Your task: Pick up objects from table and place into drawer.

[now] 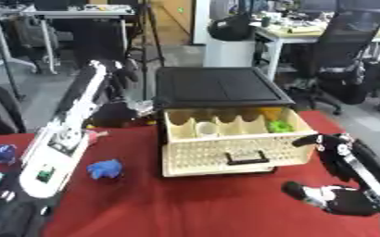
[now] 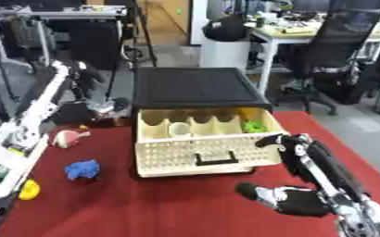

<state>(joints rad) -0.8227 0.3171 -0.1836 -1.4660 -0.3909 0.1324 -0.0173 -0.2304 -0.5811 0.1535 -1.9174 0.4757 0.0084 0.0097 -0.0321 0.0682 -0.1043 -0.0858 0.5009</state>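
Drawer point(image 1: 225, 150), left eye view: pulled open at table centre, already holding a green object point(image 1: 279, 126); a blue object point(image 1: 105, 169) still lies on the red table point(image 1: 193, 208). Left hand point(image 1: 120, 74) is raised far behind, finger state indeterminable. Right eye view: right hand point(image 2: 287, 200) rests open and empty; pink object point(image 2: 66, 138) and yellow object point(image 2: 29, 189) also await placing.

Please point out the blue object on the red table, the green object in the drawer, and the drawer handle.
blue object point(image 1: 104, 169), left eye view, its middle.
green object point(image 1: 279, 126), left eye view, its top.
drawer handle point(image 1: 247, 159), left eye view, its bar.
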